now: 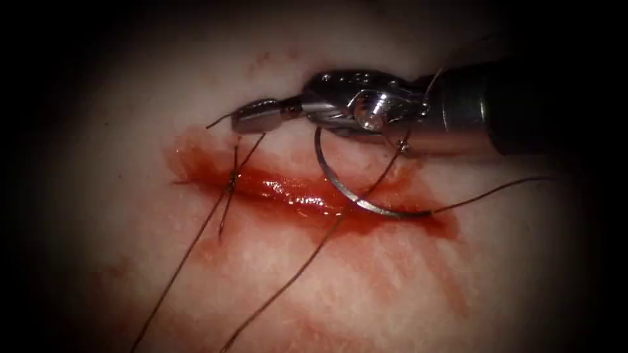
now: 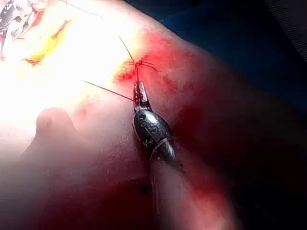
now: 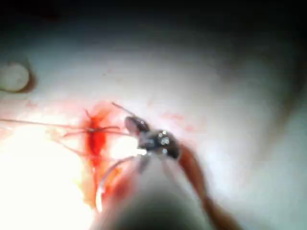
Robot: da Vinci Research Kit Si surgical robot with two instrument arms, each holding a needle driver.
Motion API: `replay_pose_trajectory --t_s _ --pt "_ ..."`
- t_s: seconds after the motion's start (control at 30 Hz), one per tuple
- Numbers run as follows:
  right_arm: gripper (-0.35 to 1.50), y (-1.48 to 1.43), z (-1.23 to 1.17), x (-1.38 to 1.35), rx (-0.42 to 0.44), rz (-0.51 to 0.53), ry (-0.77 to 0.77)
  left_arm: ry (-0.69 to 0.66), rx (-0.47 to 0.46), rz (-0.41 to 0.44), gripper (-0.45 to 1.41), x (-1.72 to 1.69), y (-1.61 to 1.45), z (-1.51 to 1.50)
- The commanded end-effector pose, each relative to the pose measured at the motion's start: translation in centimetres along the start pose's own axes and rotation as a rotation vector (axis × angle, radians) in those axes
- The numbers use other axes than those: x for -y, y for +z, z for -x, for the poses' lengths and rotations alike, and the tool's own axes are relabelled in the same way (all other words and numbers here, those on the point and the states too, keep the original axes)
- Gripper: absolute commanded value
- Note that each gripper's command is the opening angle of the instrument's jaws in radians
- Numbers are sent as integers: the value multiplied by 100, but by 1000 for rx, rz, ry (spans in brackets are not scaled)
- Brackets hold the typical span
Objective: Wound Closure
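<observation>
The right tool (image 1: 230, 119) comes in from the right above the cut (image 1: 294, 193) in the tissue (image 1: 366, 287). Its jaws are shut on the thread (image 1: 243, 155), which runs down to a knot (image 1: 231, 178) at the cut's left end, with a short tail past the jaw tips. The curved needle (image 1: 353, 199) lies free over the right part of the cut, held by neither tool. Its upper end is hidden under the right tool's wrist, and thread trails right from its other end. The right tool (image 3: 130, 122) sits beside the knot (image 3: 96, 129). The left tool (image 2: 139, 91) is shut on thread (image 2: 108, 90) just below a knot (image 2: 138, 63).
Red fluid (image 1: 275, 186) pools in the cut and stains the tissue around it. Two long strands of thread (image 1: 183, 261) run from the cut down and to the left out of the picture. A second metal tool (image 2: 10, 17) shows near the bright cut (image 2: 48, 44).
</observation>
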Motion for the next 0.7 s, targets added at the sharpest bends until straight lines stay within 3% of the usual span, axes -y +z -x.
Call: replay_pose_trajectory --t_s 0.03,0.3,0.53,0.57,0.6,0.63,0.7 --pt "-35 5 -2 -5 1 2 -9 -5 2 1 -45 -4 2 12" --pt "-35 7 -7 5 1 -39 -35 -25 4 7 -45 1 13 -8" --pt "-33 4 -25 13 -41 -55 -54 12 3 21 -45 15 20 -62" --pt "-8 4 -28 13 -46 -56 -63 19 -1 19 -45 15 20 -67" --pt "32 4 -32 13 -51 -57 -71 20 -4 20 -45 16 21 -73" --pt "56 3 -35 13 -54 -56 -92 23 -5 20 -45 17 22 -76" --pt "84 0 -42 12 -59 -57 -128 29 -12 22 -45 20 24 -80"
